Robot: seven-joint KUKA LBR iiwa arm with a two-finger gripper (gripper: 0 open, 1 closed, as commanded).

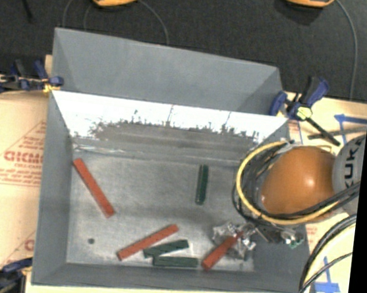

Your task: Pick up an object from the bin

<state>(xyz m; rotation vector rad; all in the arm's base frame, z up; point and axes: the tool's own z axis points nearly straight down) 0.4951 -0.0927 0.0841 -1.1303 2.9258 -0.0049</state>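
Note:
My gripper (233, 238) is low in the bin's front right corner, under the orange dome. Its metal fingertips sit at the upper end of a short red stick (217, 254) that lies tilted on the floor there. I cannot make out whether the stick is between the fingers. Just left of it lie two dark green sticks (171, 254), one on top of the other, and a longer red stick (148, 242) lying diagonally.
Another red stick (93, 187) lies diagonally at the left of the bin floor. A dark green stick (201, 184) lies upright in the middle near the back. The arm with its cables comes in over the right wall.

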